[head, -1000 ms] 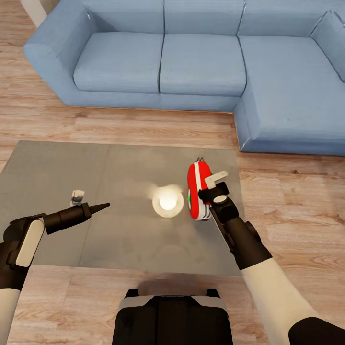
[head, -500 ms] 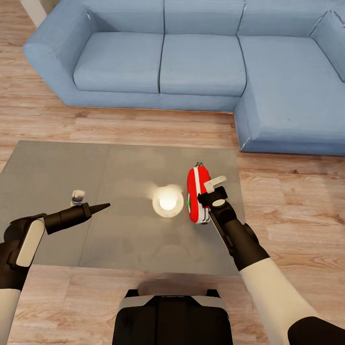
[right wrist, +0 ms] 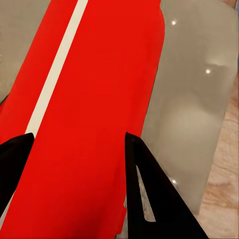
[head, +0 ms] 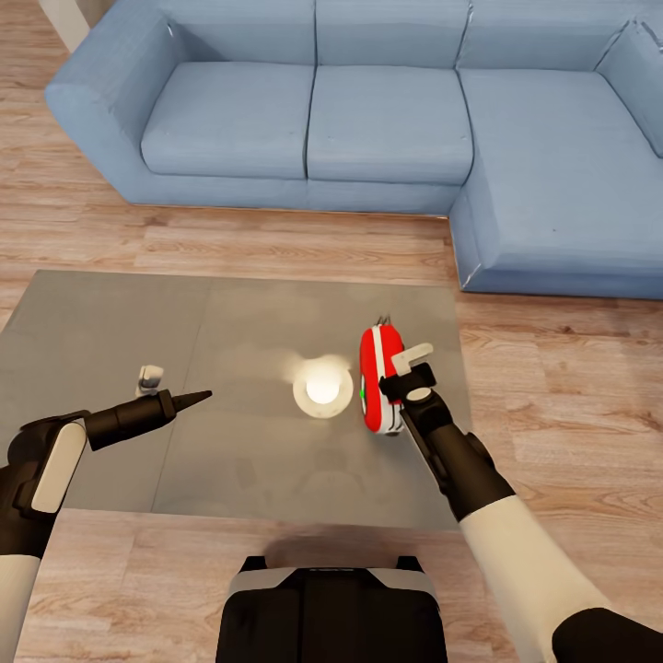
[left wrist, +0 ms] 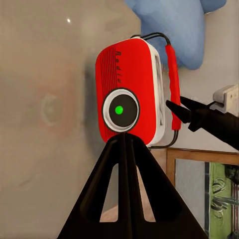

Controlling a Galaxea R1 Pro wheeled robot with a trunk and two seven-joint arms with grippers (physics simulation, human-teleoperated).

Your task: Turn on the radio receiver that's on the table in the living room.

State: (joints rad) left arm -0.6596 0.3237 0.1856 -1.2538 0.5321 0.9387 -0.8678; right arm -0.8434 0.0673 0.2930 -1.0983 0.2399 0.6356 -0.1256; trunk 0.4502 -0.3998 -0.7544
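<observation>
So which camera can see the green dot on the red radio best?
The left wrist view: the radio receiver faces it squarely, with the green dot bright inside a round dial. In the head view the dot is a tiny speck on the radio's side. The right wrist view shows the red casing and a white stripe.

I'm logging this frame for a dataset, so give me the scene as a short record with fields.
setting: living room, blue sofa behind the table
target: radio receiver held up just above the table's right part
right tool: closed on the radio's red handle, holding it
left tool: shut, over the table, apart from the radio, pointing at it
radio dial: green dot faces the left tool
glare: bright lamp reflection beside the radio
</observation>
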